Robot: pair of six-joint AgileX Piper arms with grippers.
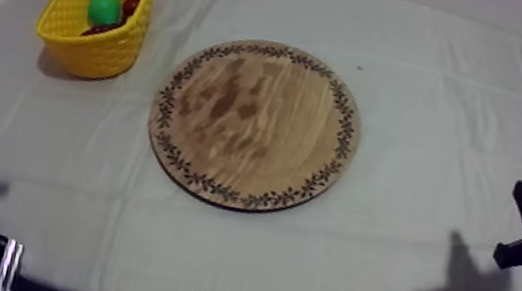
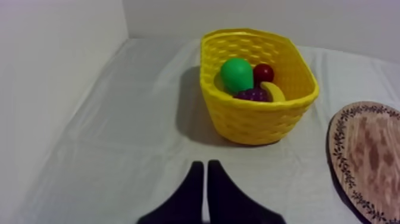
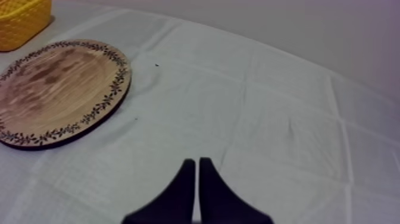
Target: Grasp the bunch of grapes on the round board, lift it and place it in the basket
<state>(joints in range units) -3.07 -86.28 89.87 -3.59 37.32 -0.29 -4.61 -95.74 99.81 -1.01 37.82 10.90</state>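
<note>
Left gripper sat well above the table, its black fingers pressed together in a narrow wedge with nothing between them. Right gripper was closed the same way, near the wooden board. And the bunch of grapes lay inside the yellow basket, tucked between the pear, banana and small red fruit.
</note>
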